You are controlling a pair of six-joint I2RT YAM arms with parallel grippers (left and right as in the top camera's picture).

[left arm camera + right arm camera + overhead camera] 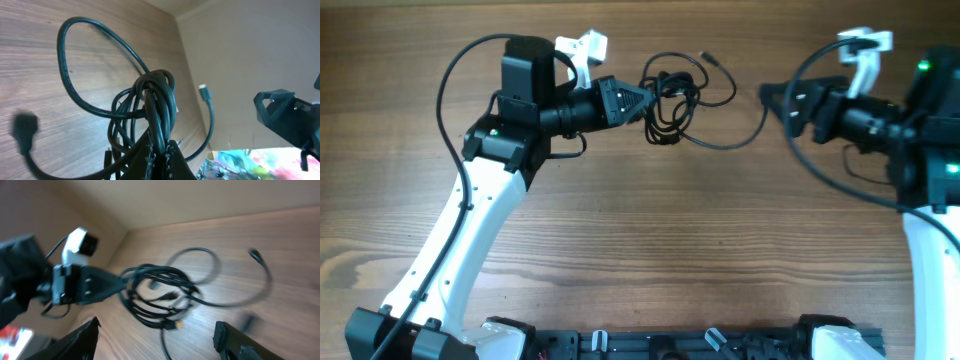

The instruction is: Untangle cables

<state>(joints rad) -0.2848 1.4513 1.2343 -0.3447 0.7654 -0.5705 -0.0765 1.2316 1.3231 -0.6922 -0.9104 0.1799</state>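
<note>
Not much has been sorted yet, tbh: the cables (668, 100) are bunched in one knotted clump that's pinched tight in the left gripper (643, 100). A few loose loops and a plug end are spilled just past the left gripper. The right gripper (776, 104) is spread wide and empty, well apart from the left gripper, so pretty much all the separating is left to be done.
</note>
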